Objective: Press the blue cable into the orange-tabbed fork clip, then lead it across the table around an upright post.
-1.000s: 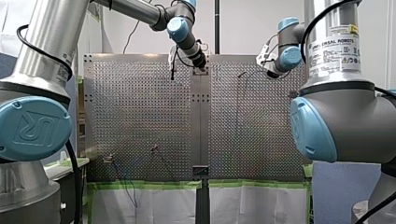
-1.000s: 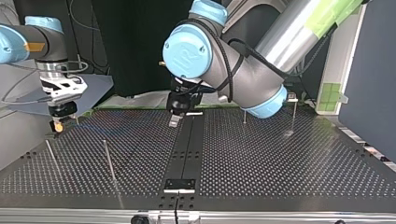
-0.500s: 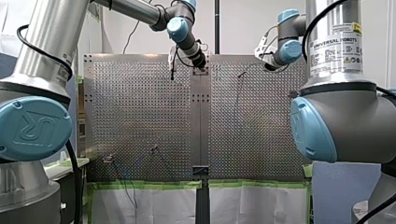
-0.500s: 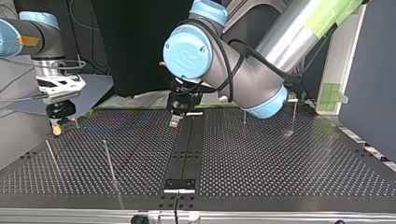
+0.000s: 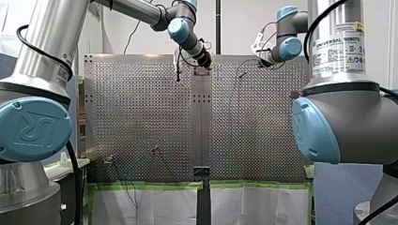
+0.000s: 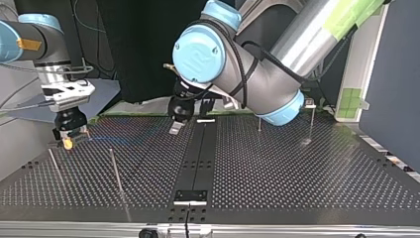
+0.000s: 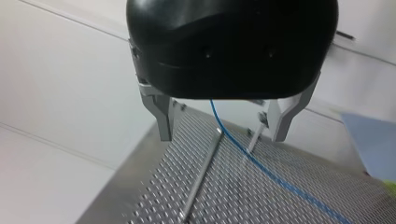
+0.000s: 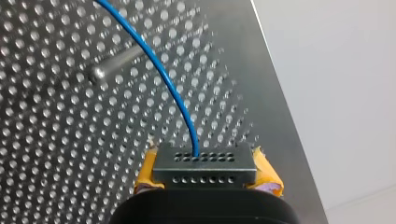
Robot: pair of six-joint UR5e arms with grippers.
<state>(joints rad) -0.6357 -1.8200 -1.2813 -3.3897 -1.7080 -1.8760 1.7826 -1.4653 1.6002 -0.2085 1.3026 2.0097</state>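
Note:
The blue cable [image 8: 173,93] runs out of a small grey perforated block [image 8: 205,161] that my right gripper [image 8: 205,178] holds shut between its yellow pads [image 8: 268,179]. It arcs away over the perforated table past an upright post [image 8: 116,63]. In the top view my right gripper [image 6: 68,143] hangs low over the table's left far corner. My left gripper [image 7: 222,135] is open, metal fingers [image 7: 163,119] apart, with the blue cable [image 7: 261,168] passing ahead of the gap and nothing held. It hovers near the centre rail [image 6: 176,128]. I cannot make out an orange-tabbed clip.
Upright posts stand on the table in the top view: two at the left [image 6: 115,168] [image 6: 53,163] and two at the right far side [image 6: 259,124] [image 6: 311,119], the last with a small fitting on top. A black rail [image 6: 195,163] splits the table.
In the top view my right gripper has come down and slightly rightward toward the table with the cable. My left gripper has shifted to the left, off the rail's end.

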